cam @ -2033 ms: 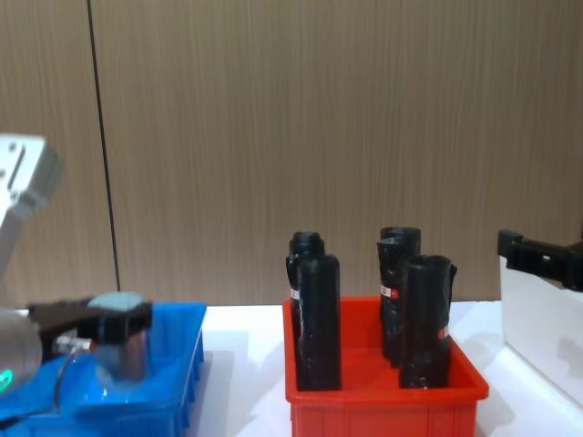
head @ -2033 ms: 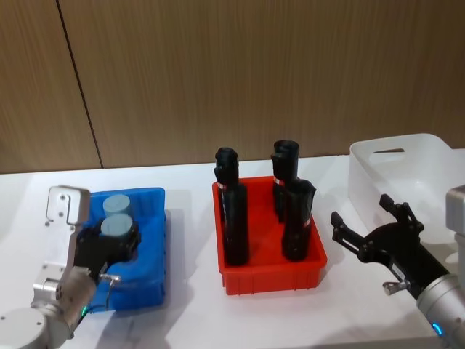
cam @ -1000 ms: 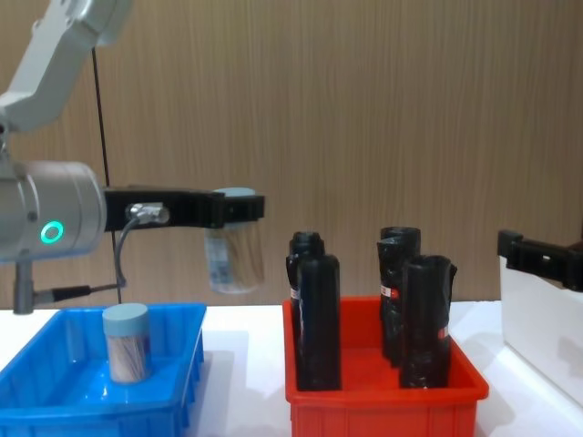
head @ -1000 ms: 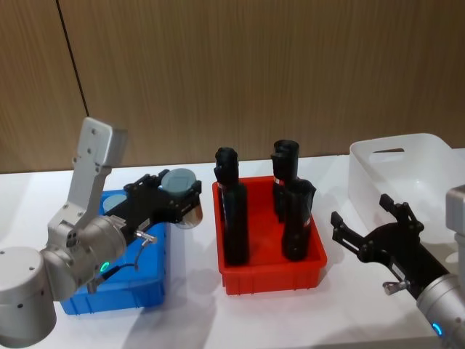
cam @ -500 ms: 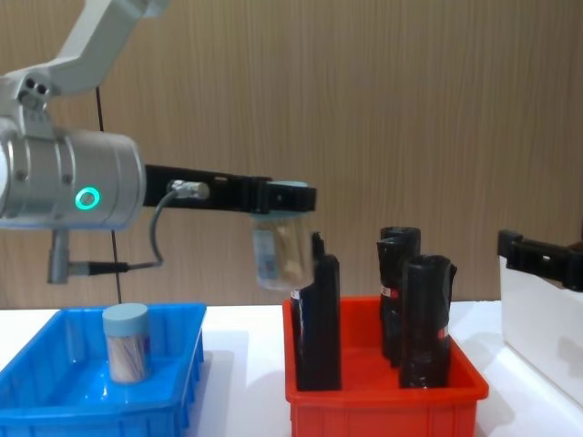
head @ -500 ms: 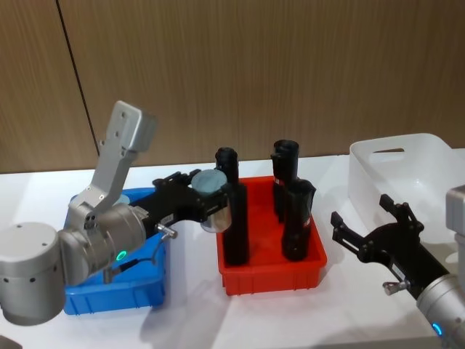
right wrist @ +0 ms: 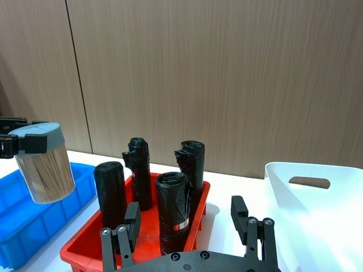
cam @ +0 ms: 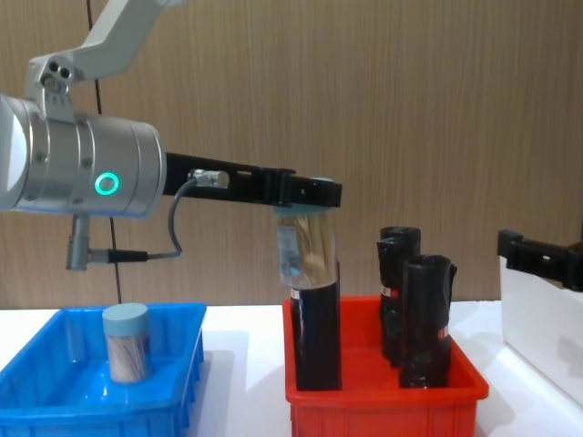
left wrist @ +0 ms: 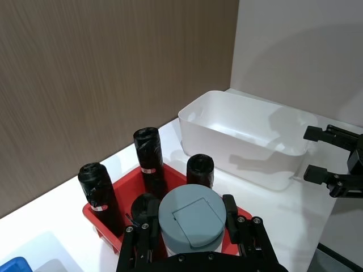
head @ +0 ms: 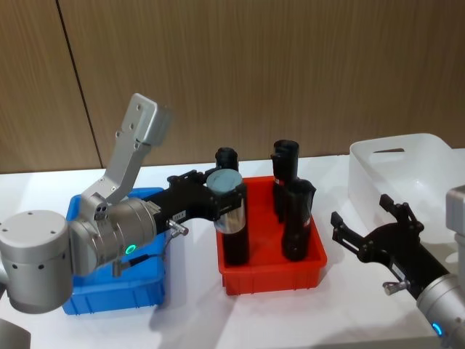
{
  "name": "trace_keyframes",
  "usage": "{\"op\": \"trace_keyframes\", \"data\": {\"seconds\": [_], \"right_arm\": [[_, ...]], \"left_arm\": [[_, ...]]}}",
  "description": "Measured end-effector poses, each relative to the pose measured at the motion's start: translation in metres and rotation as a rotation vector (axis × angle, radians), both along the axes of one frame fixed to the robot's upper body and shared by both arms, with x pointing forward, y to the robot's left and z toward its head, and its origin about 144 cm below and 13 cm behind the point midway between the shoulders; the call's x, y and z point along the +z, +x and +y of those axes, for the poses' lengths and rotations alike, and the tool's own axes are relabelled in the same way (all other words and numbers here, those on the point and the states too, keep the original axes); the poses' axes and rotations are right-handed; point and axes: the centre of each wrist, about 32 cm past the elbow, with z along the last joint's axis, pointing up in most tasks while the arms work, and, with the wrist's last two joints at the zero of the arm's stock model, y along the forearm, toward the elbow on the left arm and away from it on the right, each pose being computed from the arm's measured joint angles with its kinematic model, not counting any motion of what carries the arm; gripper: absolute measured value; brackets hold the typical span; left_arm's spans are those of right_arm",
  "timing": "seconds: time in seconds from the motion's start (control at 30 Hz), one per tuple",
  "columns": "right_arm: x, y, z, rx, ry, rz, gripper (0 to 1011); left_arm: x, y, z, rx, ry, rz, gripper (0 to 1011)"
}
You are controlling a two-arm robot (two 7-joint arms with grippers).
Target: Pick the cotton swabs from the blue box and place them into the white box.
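Note:
My left gripper [head: 220, 190] is shut on the lid of a cotton swab jar [head: 227, 211], a clear jar with a pale blue-grey lid [left wrist: 191, 216]. The jar [cam: 306, 248] hangs in the air over the left side of the red bin, right beside a black bottle. A second jar of cotton swabs [cam: 126, 342] stands in the blue box [cam: 55, 401] at the left. The white box [head: 407, 171] sits at the far right with nothing inside it [left wrist: 244, 133]. My right gripper [head: 363, 218] waits open just in front of the white box, low over the table.
A red bin [head: 272, 280] with four tall black bottles [head: 296, 218] stands between the blue box [head: 123, 291] and the white box. A wooden wall rises behind the white table.
My left arm has lifted one jar out of the blue box and carried it rightwards to above the red bin. The right arm has stayed put.

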Motion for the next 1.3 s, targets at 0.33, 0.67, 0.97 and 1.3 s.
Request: {"op": "trace_keyframes", "data": {"seconds": [0.33, 0.67, 0.97, 1.3], "right_arm": [[0.0, 0.0, -0.001, 0.004, -0.003, -0.001, 1002], [0.001, 0.006, -0.009, 0.061, -0.034, 0.0, 1002], [0.0, 0.016, -0.015, 0.157, -0.061, 0.017, 1002], [0.001, 0.033, -0.014, 0.291, -0.053, 0.061, 1002]], "left_arm": [[0.002, 0.001, -0.002, -0.016, 0.002, 0.005, 669], [0.003, 0.002, -0.003, -0.023, 0.003, 0.006, 669], [0.004, 0.002, -0.003, -0.026, 0.004, 0.007, 669], [0.004, 0.002, -0.003, -0.027, 0.004, 0.008, 669]]}}
